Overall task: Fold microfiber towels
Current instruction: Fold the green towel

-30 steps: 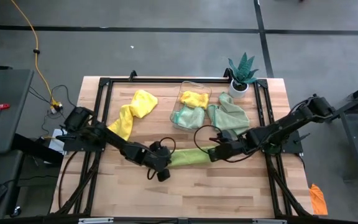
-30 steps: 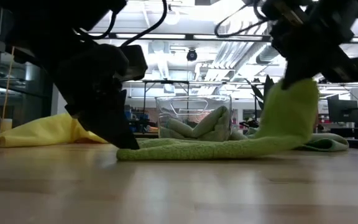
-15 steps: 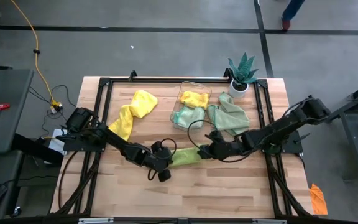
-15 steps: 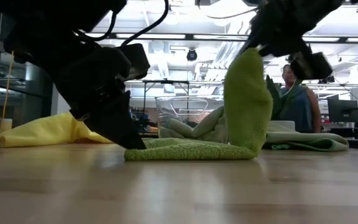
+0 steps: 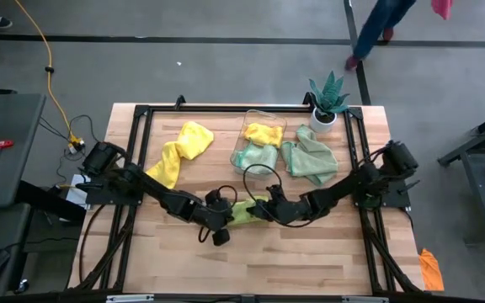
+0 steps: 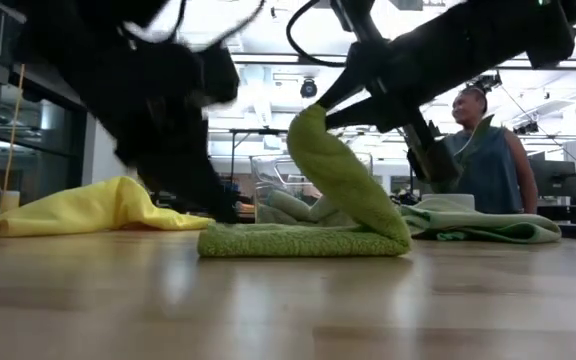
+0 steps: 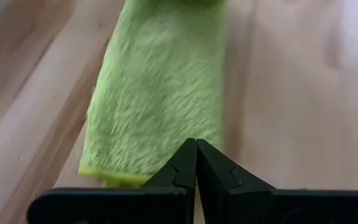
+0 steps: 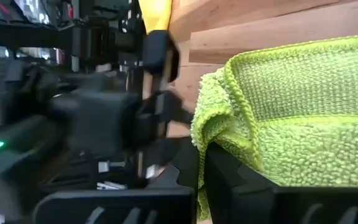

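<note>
Lime green microfiber towel (image 5: pixel 244 210) lies on the wooden worktop (image 5: pixel 310 252) in front of the clear plastic bin (image 5: pixel 259 135), toward the near edge, between the two grippers. It is a narrow band whose long axis runs from the left gripper's side toward the right gripper's side, roughly parallel to the bin's long front wall. One end lies flat; the other end is lifted and arched back over the flat part, so in the low view the band reads as a loop (image 6: pixel 343 185) with its crease on the side away from the left gripper.

The right gripper (image 5: pixel 269 204) has its jaws clamped on the raised end, and the wrist view shows the looped pile bunched against them (image 8: pixel 253 130). The left gripper (image 5: pixel 220 224) has its jaws pressed together, with no cloth visibly between them; its tips hover just above the table near the flat end's edge (image 7: pixel 154 93), no longer pinning it.

Judging by how it drapes, the cloth is light, limp and thick-piled, not slippery, so it should sag wherever unsupported and grip well. A corner or hem is the likely best place to take hold, since a pinch mid-cloth would bunch it.

A yellow towel (image 5: pixel 179 151) lies beside the bin on the left arm's side, a pale mint green towel (image 5: pixel 310 158) on the other side, and more cloths sit inside the bin.
</note>
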Motion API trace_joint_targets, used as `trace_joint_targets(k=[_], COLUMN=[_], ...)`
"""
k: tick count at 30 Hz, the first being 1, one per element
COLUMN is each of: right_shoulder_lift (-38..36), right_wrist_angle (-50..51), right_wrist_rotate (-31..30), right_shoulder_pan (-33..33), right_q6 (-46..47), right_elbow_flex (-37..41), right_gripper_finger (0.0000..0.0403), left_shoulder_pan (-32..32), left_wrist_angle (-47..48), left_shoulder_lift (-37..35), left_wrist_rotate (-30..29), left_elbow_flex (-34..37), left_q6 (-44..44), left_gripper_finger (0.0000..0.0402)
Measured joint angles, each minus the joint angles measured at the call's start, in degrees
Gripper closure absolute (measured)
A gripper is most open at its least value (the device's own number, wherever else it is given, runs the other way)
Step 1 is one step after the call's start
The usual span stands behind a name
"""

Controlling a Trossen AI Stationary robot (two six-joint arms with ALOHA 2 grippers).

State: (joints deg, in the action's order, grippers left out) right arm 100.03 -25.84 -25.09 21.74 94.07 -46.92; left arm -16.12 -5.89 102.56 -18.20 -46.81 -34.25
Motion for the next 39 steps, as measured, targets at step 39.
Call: trace_joint_targets(k=[39], right_shoulder_lift=[8.9], right_wrist_angle=[9.6], right_wrist_rotate=[7.3], right_shoulder_pan=[-4.1], right_q6=[-9.1], right_elbow_flex=[-12.3], right_gripper_finger=[0.0397], left_shoulder_pan=[2.2], left_wrist_angle=[7.9], left_shoulder_lift=[-1.2], left_wrist_rotate=[2.7], left_elbow_flex=[0.3], left_q6=[4.9], left_gripper_finger=[0.0402])
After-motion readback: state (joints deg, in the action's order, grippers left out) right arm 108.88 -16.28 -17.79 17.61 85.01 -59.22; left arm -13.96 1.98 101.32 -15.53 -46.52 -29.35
